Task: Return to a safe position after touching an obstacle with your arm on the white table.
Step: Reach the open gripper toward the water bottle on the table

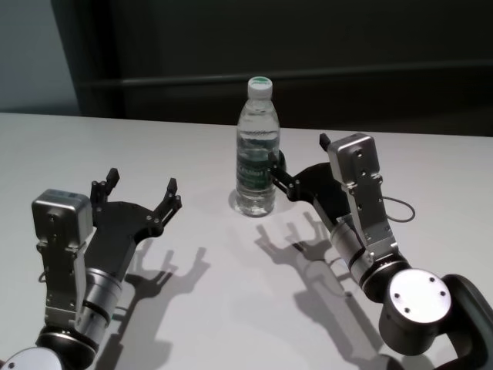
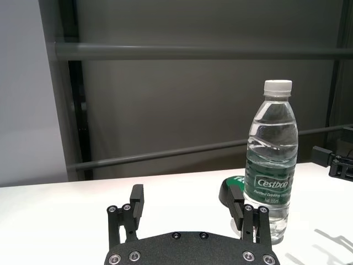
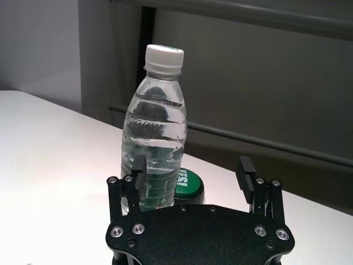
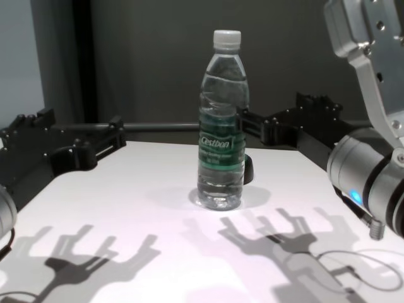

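The right gripper [image 1: 299, 164] hangs above the white table [image 1: 192, 308] with its fingers spread apart — one fingertip [image 1: 273, 163] right at the side of the bottle [image 1: 256, 150], whether touching I cannot tell. The bottle stands upright mid-table, white cap on, a small dark rounded object [image 4: 249, 169] just behind its base. The left gripper [image 1: 140, 190] hovers well apart to the left, fingers also spread, holding nothing.
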